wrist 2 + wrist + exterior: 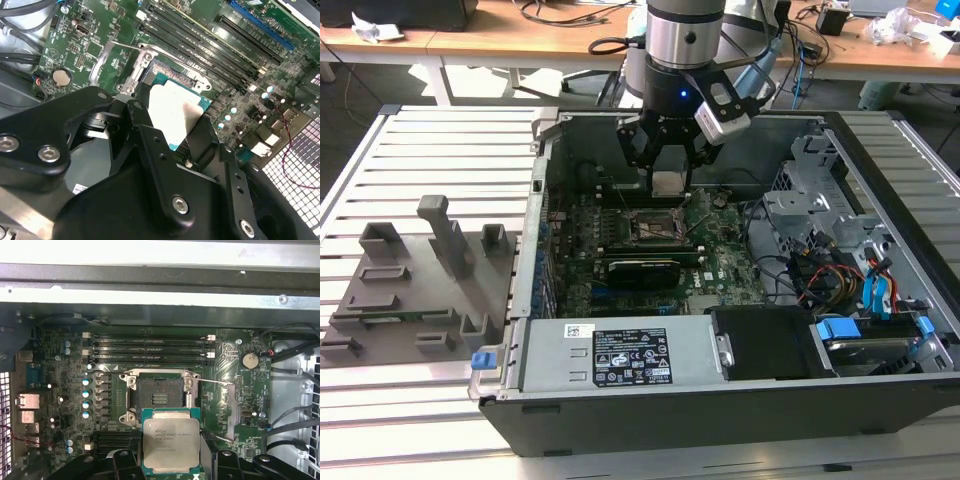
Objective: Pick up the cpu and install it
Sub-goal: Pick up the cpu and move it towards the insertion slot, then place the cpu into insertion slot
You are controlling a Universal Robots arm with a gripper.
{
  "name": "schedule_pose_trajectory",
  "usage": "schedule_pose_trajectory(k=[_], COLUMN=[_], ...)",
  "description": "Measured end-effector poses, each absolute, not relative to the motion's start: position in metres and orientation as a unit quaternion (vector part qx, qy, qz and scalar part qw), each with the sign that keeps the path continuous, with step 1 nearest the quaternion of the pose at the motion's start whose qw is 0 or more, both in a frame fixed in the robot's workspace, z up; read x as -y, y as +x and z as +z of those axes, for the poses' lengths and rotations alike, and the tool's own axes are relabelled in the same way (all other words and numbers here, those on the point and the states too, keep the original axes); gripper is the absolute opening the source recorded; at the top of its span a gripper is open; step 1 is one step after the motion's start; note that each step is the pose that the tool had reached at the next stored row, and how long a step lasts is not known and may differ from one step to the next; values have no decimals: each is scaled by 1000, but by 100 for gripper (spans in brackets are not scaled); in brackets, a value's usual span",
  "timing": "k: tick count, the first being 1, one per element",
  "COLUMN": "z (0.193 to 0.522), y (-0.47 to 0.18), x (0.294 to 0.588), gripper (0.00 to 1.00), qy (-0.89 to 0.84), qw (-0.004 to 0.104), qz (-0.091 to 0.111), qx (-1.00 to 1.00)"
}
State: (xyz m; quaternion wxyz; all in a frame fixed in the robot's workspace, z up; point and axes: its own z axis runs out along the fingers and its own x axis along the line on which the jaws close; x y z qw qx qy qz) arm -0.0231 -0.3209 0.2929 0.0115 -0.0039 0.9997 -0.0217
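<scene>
While the gripper is hovering over the open computer case in the exterior view, its jaws are pinching the cpu above the motherboard. In the second wrist view, fingers are clamping the cpu's opposite edges; in the first wrist view it is hanging just beside the empty socket.

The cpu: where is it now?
In the exterior view the cpu is between the jaws of the gripper, above the motherboard, close to its empty socket.

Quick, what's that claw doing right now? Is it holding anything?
The gripper: shut on the cpu, holding it inside the case near the empty socket.
</scene>
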Motion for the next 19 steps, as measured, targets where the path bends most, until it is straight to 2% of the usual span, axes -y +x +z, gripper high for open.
schedule_pose_trajectory(k=[19], z=[293], y=[-23], x=[321], gripper=[54], qy=[36], qw=[11], qz=[-26], qx=[-999])
